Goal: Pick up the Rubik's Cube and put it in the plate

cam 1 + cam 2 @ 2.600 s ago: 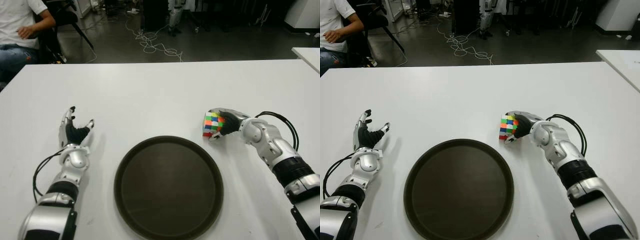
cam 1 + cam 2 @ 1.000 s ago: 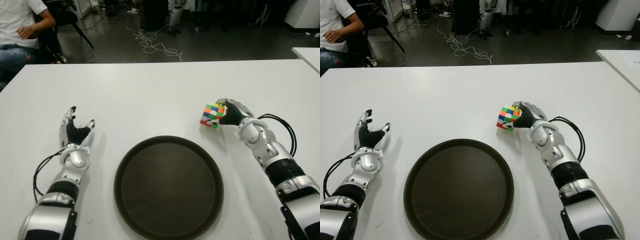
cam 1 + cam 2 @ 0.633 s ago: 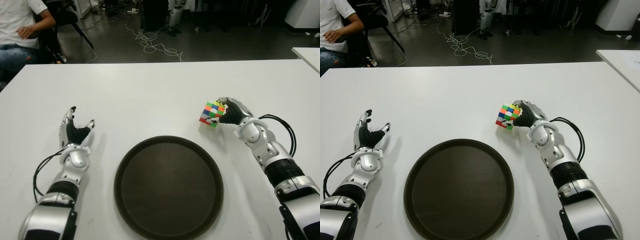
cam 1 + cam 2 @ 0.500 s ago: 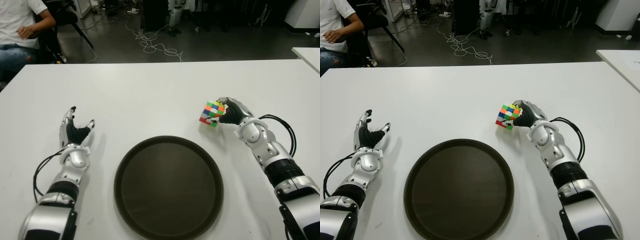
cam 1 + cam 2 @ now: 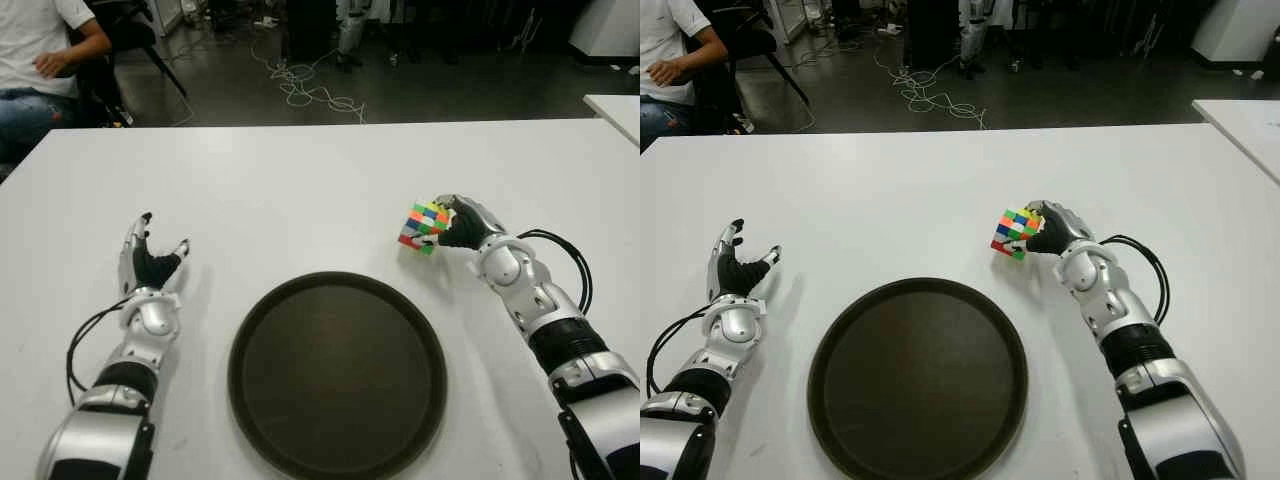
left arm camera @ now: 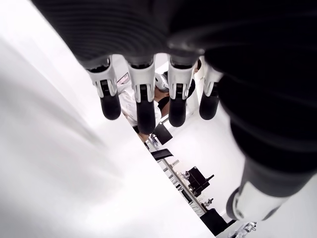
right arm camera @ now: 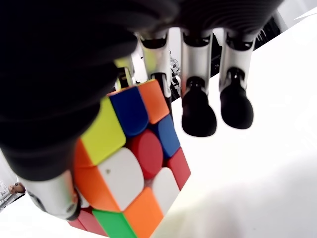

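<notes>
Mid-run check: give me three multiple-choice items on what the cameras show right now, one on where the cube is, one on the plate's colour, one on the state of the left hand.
1. Where is the Rubik's Cube?
A. In the right hand, beyond the plate's far right rim
B. Lying in the middle of the plate
C. In the left hand

2. What colour is the plate?
A. White
B. Dark brown
C. Bright red

3. What state is the left hand in?
A. Closed on the cube
B. Curled into a fist on the plate
C. Open, holding nothing

Answers:
1. A: the right hand grips the cube, and the right wrist view shows its fingers beside the coloured tiles.
2. B: its round surface is dark brown against the white table.
3. C: it shows left of the plate, and its wrist view shows straight fingers with nothing between them.
</notes>
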